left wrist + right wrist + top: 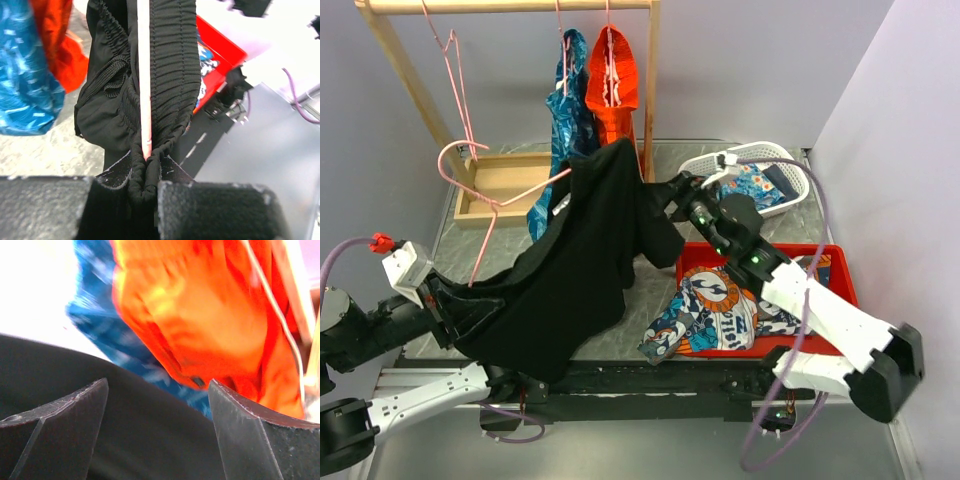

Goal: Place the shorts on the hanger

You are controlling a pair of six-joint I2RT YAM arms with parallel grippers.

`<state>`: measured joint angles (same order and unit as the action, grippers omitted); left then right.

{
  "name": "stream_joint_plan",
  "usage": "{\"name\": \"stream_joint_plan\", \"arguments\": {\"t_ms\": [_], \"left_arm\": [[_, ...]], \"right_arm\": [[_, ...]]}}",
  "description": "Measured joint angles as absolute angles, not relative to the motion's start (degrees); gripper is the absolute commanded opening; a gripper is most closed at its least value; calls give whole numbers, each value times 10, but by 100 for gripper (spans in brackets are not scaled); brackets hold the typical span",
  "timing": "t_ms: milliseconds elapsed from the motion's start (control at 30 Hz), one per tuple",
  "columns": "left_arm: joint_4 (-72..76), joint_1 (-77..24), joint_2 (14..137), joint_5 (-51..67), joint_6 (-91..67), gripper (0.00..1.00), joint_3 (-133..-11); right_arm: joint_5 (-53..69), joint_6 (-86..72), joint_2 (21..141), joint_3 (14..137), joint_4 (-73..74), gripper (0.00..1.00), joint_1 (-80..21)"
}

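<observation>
Draping looks to be the step in hand, and it is not finished. At 8 o'clock in the top view the left gripper [145,172] is clamped tight on the bunched waistband of the shorts [570,260] and on the pink hanger [144,75] together. Its wrist view shows the wire running straight up against the elastic. From there the shorts stretch through the air toward 1 o'clock, above the table, with the hanger's hook sticking out at their 10 o'clock. At their 2 o'clock edge sits the right gripper [157,381], fingers spread wide and holding nothing. Black cloth lies just under the gap; I cannot tell whether it touches. Next, I judge, the right one must close on that loose edge and draw it across the wire while the left pinch holds
</observation>
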<state>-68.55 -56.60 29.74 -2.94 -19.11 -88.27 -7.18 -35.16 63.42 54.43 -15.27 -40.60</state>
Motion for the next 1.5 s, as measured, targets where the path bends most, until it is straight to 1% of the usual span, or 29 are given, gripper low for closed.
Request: {"name": "stream_joint_plan", "arguments": {"t_ms": [233, 400, 467, 667, 867, 1000, 1167, 1500], "left_arm": [[-684, -575, 297, 11, -187, 1, -883], [-684, -578, 297, 12, -187, 1, -883], [-684, -578, 296, 6, -187, 1, -883], [-684, -578, 282, -14, -187, 1, -883], [-683, -578, 263, -78, -192, 1, -882], [-679, -575, 249, -128, -198, 1, -869], [-679, -568, 247, -180, -207, 1, -859], [-672, -563, 246, -275, -222, 1, -850]], "right_arm": [[4, -393, 697, 547, -145, 86, -350], [58, -410, 722, 548, -169, 85, -352], [62, -412, 728, 547, -176, 85, -375], [92, -411, 758, 521, -247, 85, -500], [117, -413, 820, 526, -284, 85, -564], [110, -417, 883, 590, -273, 86, -599], [67, -428, 943, 681, -255, 86, -618], [-108, -430, 1068, 830, -203, 87, -635]]}}
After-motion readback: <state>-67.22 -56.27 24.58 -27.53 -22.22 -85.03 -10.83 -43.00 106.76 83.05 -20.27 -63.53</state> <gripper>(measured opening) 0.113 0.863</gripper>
